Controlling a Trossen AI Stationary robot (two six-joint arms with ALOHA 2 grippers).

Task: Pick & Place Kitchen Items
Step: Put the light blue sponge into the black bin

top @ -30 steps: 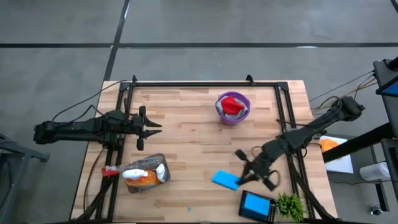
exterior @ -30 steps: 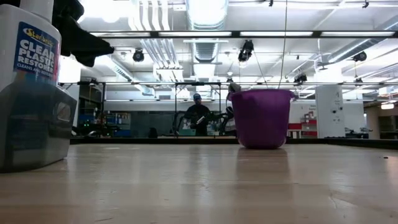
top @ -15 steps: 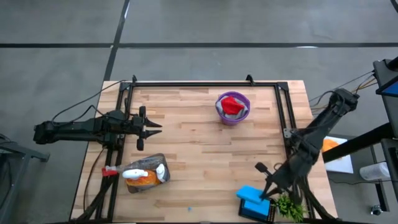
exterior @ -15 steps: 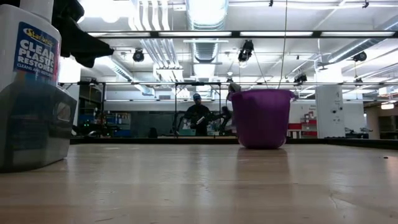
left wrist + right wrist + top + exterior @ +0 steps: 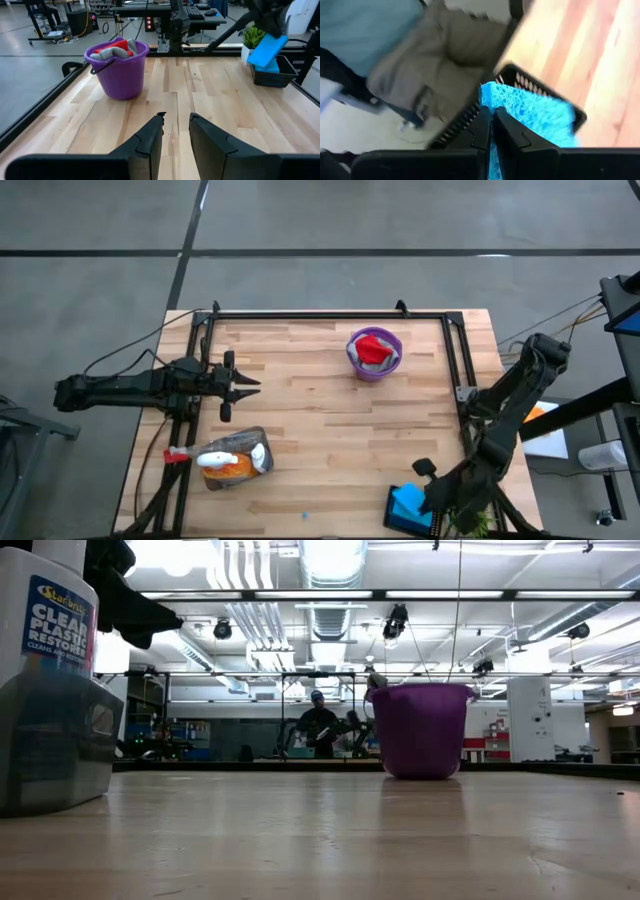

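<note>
Now the right end effector (image 5: 428, 498) hangs over the near right corner of the counter (image 5: 320, 420), its fingers clamped on a blue sponge (image 5: 406, 500). The right wrist view shows the two dark fingers pressed together on the sponge's edge, with the sponge (image 5: 530, 117) hanging forward of them above a small black basket (image 5: 540, 95). From the left wrist view, the sponge (image 5: 267, 50) is tilted, one long edge raised, its lower part at or just inside the basket's (image 5: 272, 77) rim; whether it touches the rim I cannot tell.

Key relation: the basket lies directly below and slightly ahead of the held sponge, so the coming move looks like a short descent and release. The sponge's long axis runs roughly across the basket opening in the high view; judged, it needs to level or slide in end-first to clear the rim. The small green plant (image 5: 468, 518) stands just beside the basket on the far side from the counter's centre, close enough to be brushed.

Left end effector (image 5: 240, 385) waits at the left edge of the counter, fingers slightly apart, holding nothing. It is well apart from the basket; the right arm is the nearer.

Other items: purple bucket (image 5: 374, 355) with a red cloth (image 5: 373, 347) near the far edge; clear bin with bottles (image 5: 232, 459) near left.
</note>
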